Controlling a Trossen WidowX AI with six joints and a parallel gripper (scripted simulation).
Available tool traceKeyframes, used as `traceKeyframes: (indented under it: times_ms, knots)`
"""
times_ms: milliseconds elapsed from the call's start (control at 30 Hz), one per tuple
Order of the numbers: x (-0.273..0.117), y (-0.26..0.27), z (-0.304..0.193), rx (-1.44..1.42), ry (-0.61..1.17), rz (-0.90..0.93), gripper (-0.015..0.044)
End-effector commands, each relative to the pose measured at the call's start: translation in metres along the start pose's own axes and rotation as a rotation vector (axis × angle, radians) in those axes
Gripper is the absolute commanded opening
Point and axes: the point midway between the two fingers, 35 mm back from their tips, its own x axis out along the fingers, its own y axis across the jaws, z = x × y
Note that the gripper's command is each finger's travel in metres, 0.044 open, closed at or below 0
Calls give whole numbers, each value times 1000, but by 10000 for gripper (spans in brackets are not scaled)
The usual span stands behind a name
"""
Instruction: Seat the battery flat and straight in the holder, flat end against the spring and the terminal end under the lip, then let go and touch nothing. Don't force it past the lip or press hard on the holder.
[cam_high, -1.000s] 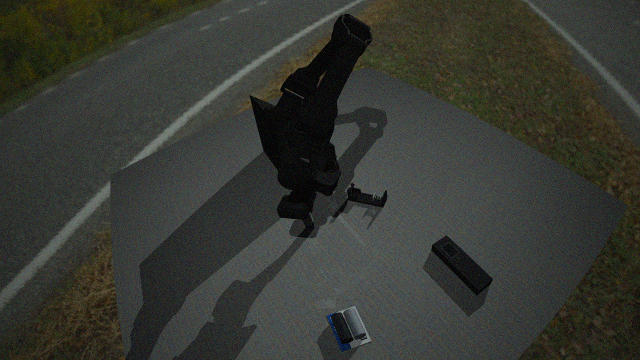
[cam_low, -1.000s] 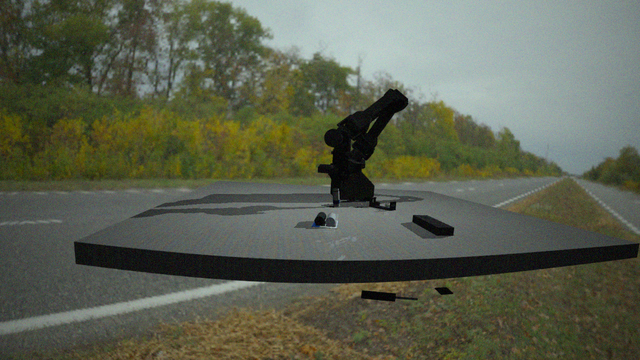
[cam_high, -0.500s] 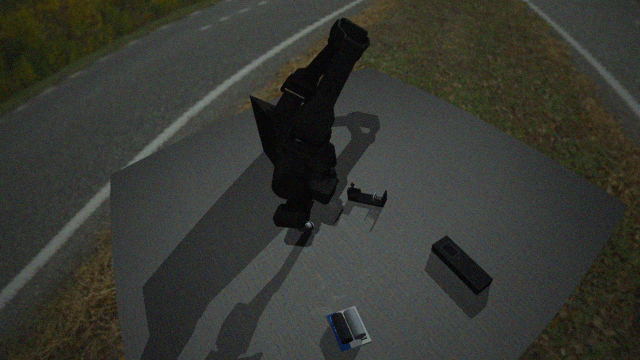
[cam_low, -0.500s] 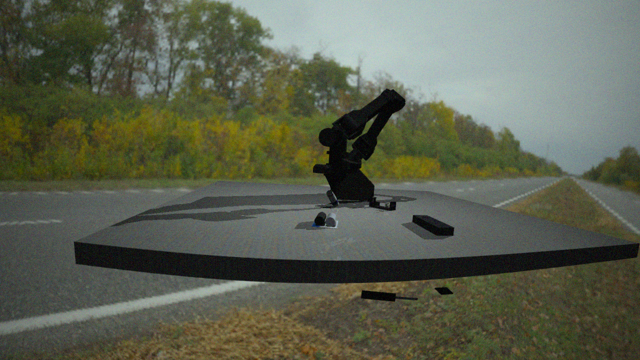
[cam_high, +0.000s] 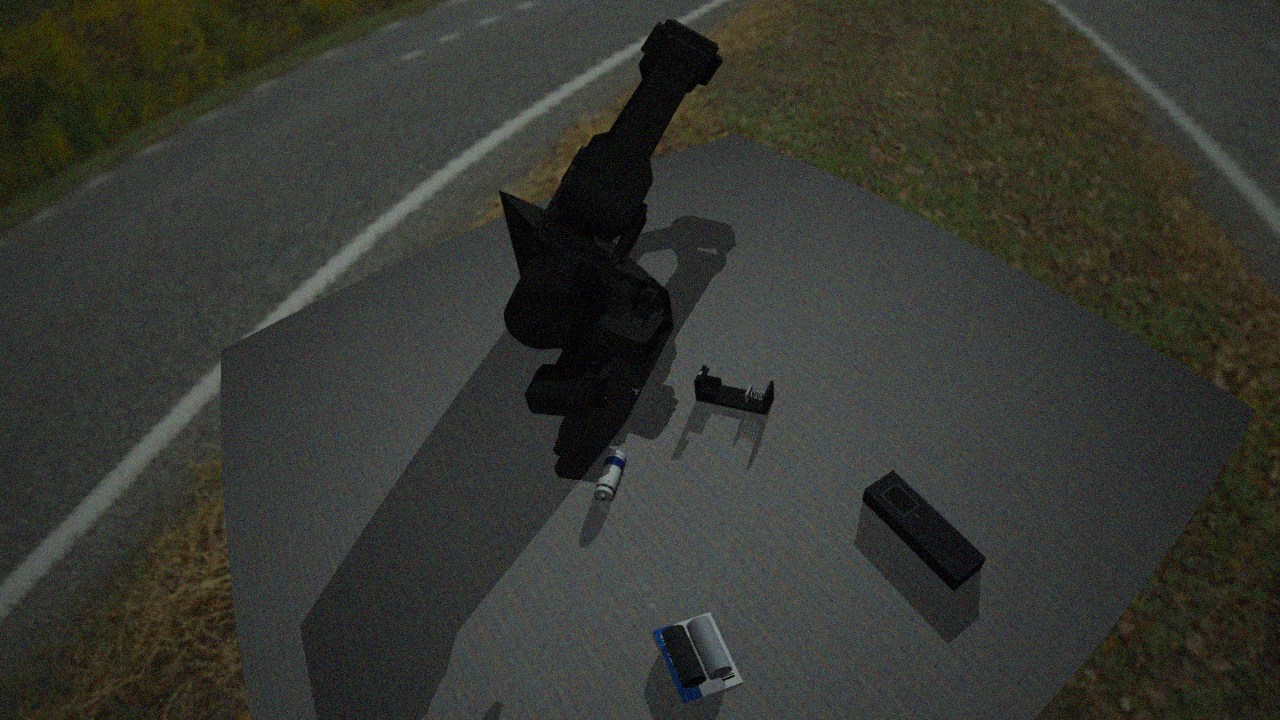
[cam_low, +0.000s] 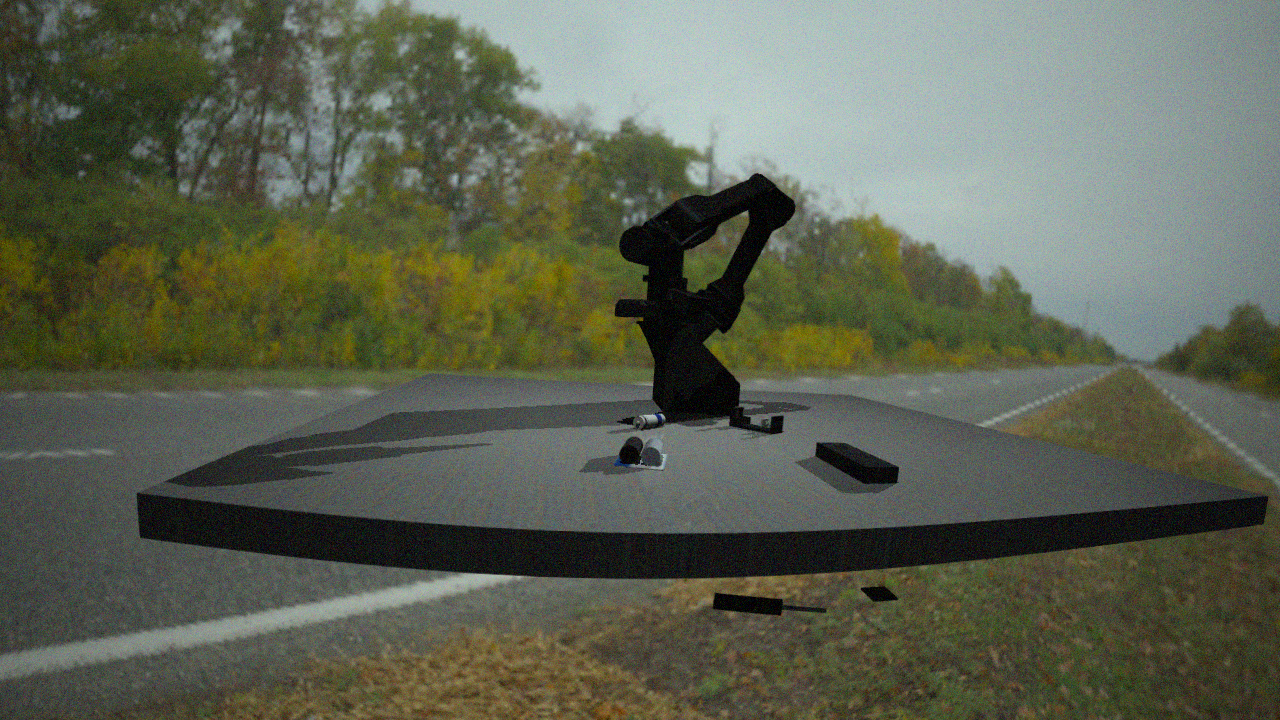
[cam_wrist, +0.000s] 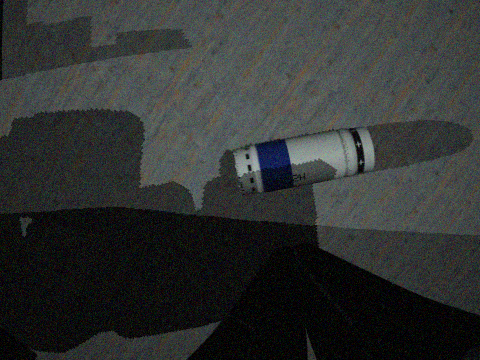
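The battery (cam_high: 610, 476) (cam_low: 648, 420) (cam_wrist: 316, 159), white with a blue band, lies on its side on the table. Its plus-marked end points right in the wrist view and away from the arm in the top view. The black holder (cam_high: 733, 399) (cam_low: 756, 426) stands empty to the battery's right in the top and exterior views, its spring at the right end and its lip at the left. My gripper (cam_wrist: 292, 263) is shut and empty, its dark fingertips at the bottom of the wrist view, beside the battery. The top and exterior views do not show the fingertips clearly against the dark arm.
A blue-and-white card (cam_high: 691, 694) with a black and a grey cylinder lies toward the table's front. A long black box (cam_high: 926, 530) (cam_low: 856, 462) lies to the right. The arm's base (cam_low: 696, 376) stands behind the battery. Dark shadows cross the table.
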Motion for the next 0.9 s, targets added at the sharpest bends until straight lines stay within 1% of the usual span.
traceKeyframes:
  times_ms: [0,400,433,500,700,867]
  knots:
    - [-15,1,0,-4,5,2,0]
    - [-16,0,0,-1,0,-3,0]
    - [-15,0,0,14,0,-2,26]
    - [-10,-2,0,135,0,-2,79]
    - [14,-9,1,686,2,-2,234]
    - [34,-14,1,1146,3,-1,234]
